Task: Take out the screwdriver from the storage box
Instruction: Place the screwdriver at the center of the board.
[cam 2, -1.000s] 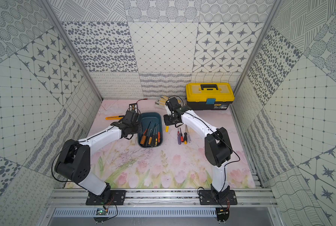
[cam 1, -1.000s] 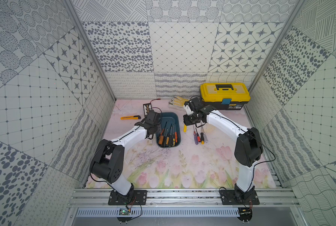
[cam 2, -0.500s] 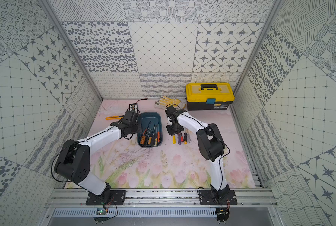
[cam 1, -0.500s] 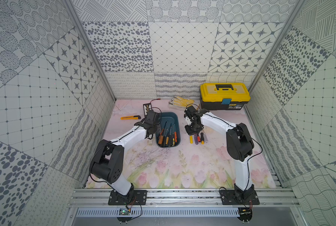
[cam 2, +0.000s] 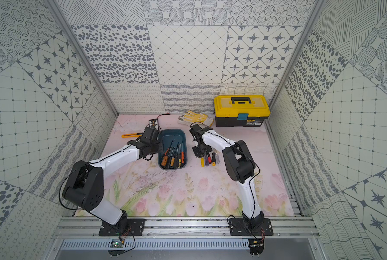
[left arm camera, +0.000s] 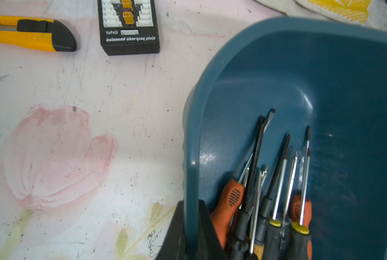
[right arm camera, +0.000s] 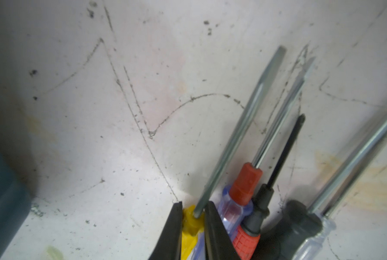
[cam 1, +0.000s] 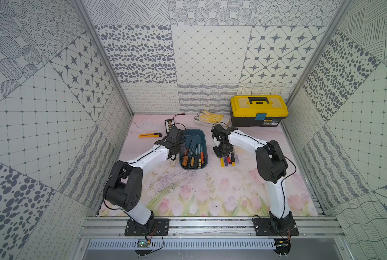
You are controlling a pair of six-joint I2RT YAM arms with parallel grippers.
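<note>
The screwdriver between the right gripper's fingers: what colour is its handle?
Yellow. The screwdriver handle shows best in the right wrist view.

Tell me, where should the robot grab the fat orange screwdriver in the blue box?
Probably its fat orange handle, coming straight down from above with the jaws across its width. It lies lengthwise at the near end of the storage box, shaft pointing away; the walls block a sideways reach, and the thin shafts cross one another.
</note>
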